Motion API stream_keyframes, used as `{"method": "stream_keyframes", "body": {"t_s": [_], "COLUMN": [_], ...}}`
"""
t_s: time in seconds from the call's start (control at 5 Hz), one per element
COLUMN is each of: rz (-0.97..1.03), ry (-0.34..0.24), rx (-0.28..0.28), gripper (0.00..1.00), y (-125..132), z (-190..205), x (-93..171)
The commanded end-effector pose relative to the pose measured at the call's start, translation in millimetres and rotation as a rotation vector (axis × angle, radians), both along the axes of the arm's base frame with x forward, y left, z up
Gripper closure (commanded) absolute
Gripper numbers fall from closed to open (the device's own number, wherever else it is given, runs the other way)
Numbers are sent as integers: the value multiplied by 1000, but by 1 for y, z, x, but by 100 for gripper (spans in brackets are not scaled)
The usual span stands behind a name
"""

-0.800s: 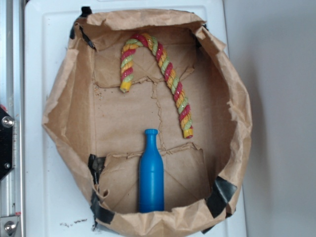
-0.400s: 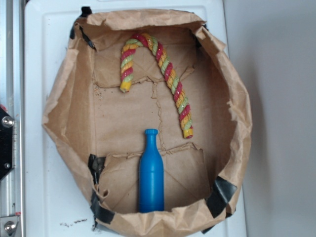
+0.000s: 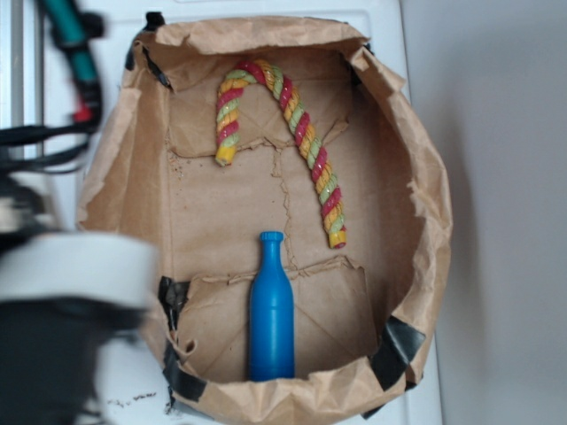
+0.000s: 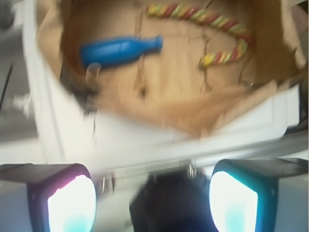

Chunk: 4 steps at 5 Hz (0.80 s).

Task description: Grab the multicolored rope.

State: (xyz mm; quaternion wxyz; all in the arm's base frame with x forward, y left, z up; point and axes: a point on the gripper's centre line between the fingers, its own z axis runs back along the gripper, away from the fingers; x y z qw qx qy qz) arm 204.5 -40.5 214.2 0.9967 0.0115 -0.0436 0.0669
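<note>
The multicolored rope (image 3: 306,133), twisted from red, yellow and light-green strands, lies bent like a hook on the floor of the brown paper tray (image 3: 430,186), towards its far side. In the wrist view the rope (image 4: 212,18) runs along the top, far from my gripper (image 4: 152,193). My gripper is open, its two pads (image 4: 72,203) wide apart with nothing between them. It hovers outside the tray's left wall, over the white surface. My arm (image 3: 71,274) shows as a blurred shape at the lower left of the exterior view.
A blue plastic bottle (image 3: 271,310) lies inside the tray near its front wall, neck pointing at the rope; it also shows in the wrist view (image 4: 118,50). The tray's crumpled walls (image 4: 217,121) stand raised, with black tape at the corners (image 3: 394,350). Cables (image 3: 75,62) hang at the upper left.
My arm has swung into the exterior view from the left, blurred by motion; before it was out of view. Rope and bottle have not moved.
</note>
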Motion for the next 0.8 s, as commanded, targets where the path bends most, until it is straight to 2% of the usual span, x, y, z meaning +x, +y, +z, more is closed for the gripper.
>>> {"method": "stream_keyframes", "body": {"t_s": [0.0, 0.2, 0.4, 0.6], "rz": [71, 161, 151, 116], "ry": [-92, -113, -161, -131], "rx": [9, -42, -162, -179], "gripper": [0, 0, 0, 0], "y": [2, 29, 65, 93], "z": [-26, -42, -40, -49], "x": [84, 96, 87, 91]}}
